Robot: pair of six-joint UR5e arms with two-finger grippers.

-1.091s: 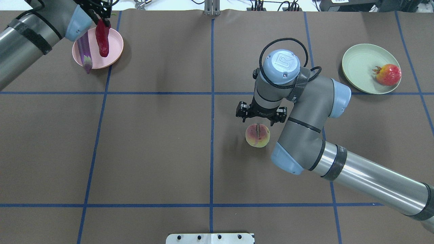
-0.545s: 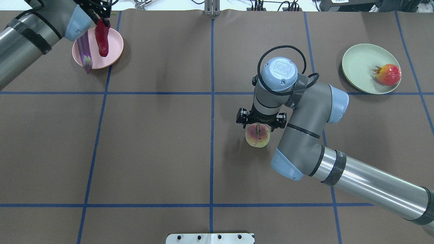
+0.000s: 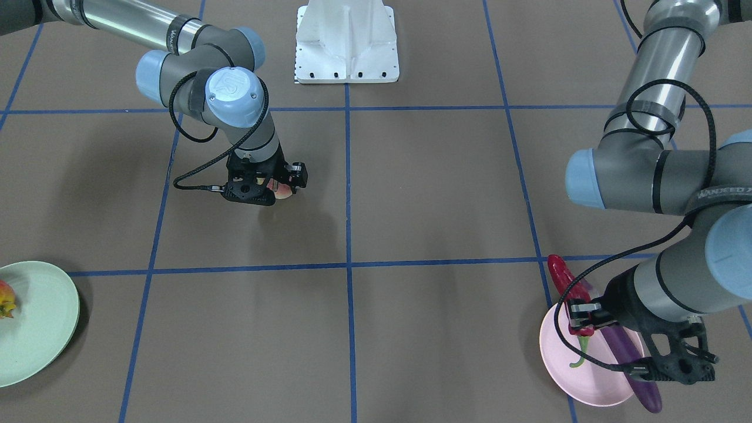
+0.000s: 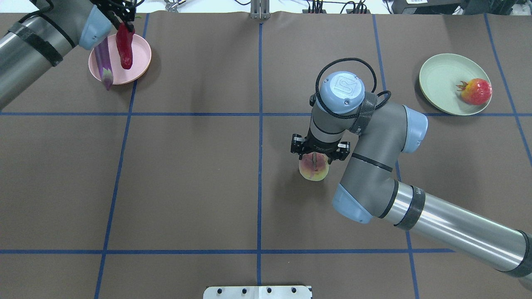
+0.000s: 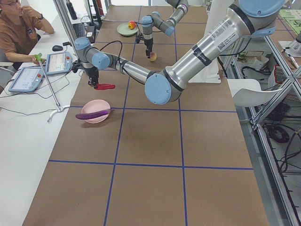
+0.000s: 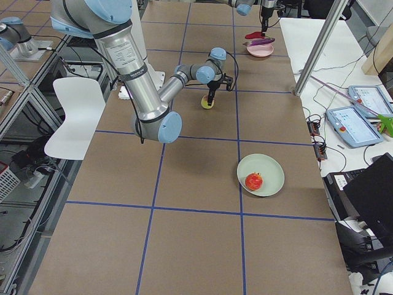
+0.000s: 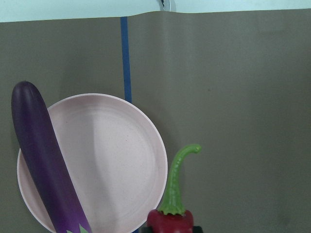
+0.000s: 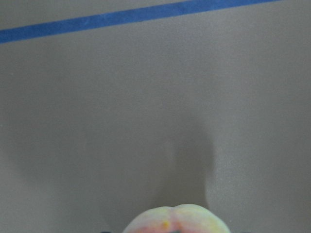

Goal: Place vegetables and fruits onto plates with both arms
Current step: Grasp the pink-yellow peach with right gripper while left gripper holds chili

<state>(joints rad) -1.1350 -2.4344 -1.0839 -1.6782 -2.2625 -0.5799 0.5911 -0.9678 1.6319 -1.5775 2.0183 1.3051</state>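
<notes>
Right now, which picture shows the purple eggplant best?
The left wrist view: the eggplant looks big and sharp, lying on the pink plate. Overhead and front views hide part behind the left arm; the side views show it tiny.

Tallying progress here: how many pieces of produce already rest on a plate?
2. The long glossy purple eggplant lies across the pale pink round plate; the round red-and-yellow crowned fruit sits on the pale mint green plate.
</notes>
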